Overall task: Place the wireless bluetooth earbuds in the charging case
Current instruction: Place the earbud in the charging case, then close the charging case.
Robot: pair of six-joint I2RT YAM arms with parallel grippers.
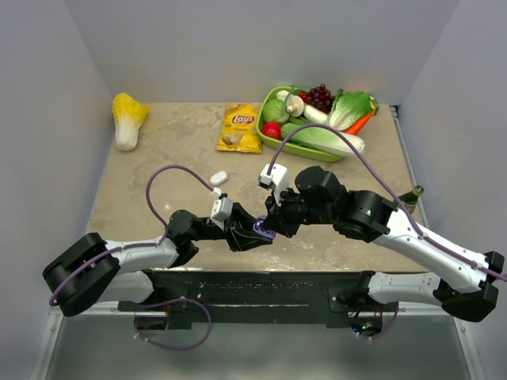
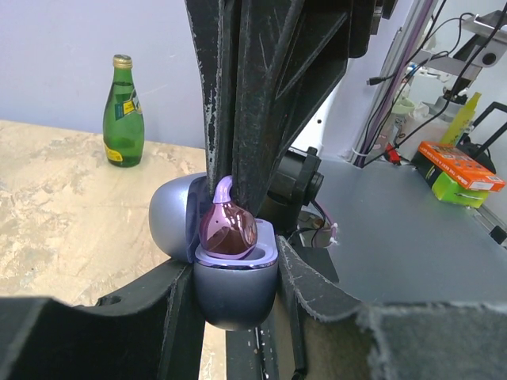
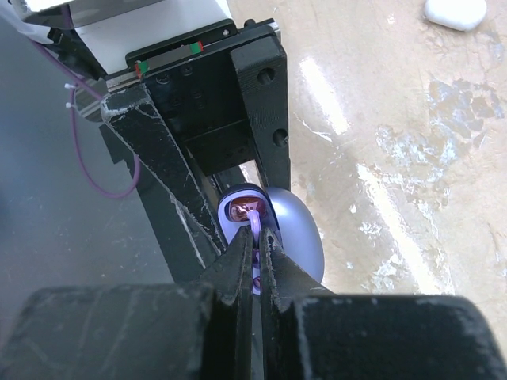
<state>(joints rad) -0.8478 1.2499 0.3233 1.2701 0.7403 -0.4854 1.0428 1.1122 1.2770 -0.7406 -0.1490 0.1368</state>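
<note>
- Two arms meet fingertip to fingertip over the near middle of the table (image 1: pixel 158 146).
- The left gripper (image 1: pixel 247 236) is clamped around the charging case (image 2: pixel 235 293), a rounded purplish-grey shell. It holds the case mouth-up, with the lid (image 2: pixel 170 218) hinged open to one side.
- The right gripper (image 3: pixel 253 237) has its fingers pressed together on the thin tip of one earbud (image 2: pixel 228 229), which is glossy and purple.
- The earbud sits in a pocket of the case, with its body low in the well. Its pointed tip stands straight up into the right fingers, which reach down at a steep slant.
- The bud's long axis appears lined up with the pocket, so the next move looks like a short downward push or a release by the right arm. The left arm only steadies the case.
- Whether the bud is fully seated cannot be told.
- A small white oblong piece (image 1: pixel 219 177) lies on the table beyond the grippers, well apart from them. What it is cannot be told.
- Farther back are a chip bag (image 1: pixel 239 127), a green basket (image 1: pixel 317 154) of vegetables and a cabbage (image 1: pixel 127 119).
- A green bottle (image 2: pixel 123 111) stands at the right side of the table.
- None of these lies between the fingers and the case.
</note>
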